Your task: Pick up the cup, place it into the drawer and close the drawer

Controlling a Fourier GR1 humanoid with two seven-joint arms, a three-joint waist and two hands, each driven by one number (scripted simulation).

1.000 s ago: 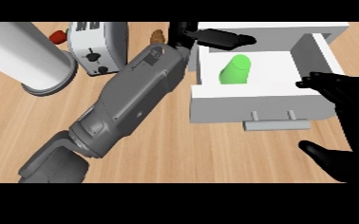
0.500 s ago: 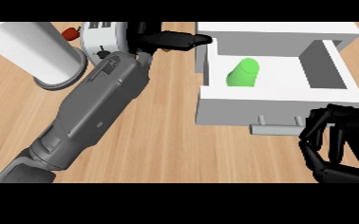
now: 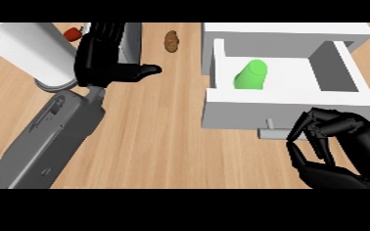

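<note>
The green cup stands upright inside the open white drawer at the upper right. The drawer's grey handle sticks out from its front panel. My right hand sits at the lower right, just in front of the drawer front, with its fingers curled beside the handle's right end and nothing held. My left hand is at the upper left, well away from the drawer. Its fingers point straight up the view and its thumb points right. It holds nothing.
A white cylinder stands at the far left with a small red object behind it. A toaster is partly hidden behind my left hand. A brown lump lies on the wooden counter between the toaster and the drawer.
My left arm has swung left, away from the drawer to the toaster. My right hand has come in to the drawer front and curled its fingers. The cup has stayed in the drawer.
</note>
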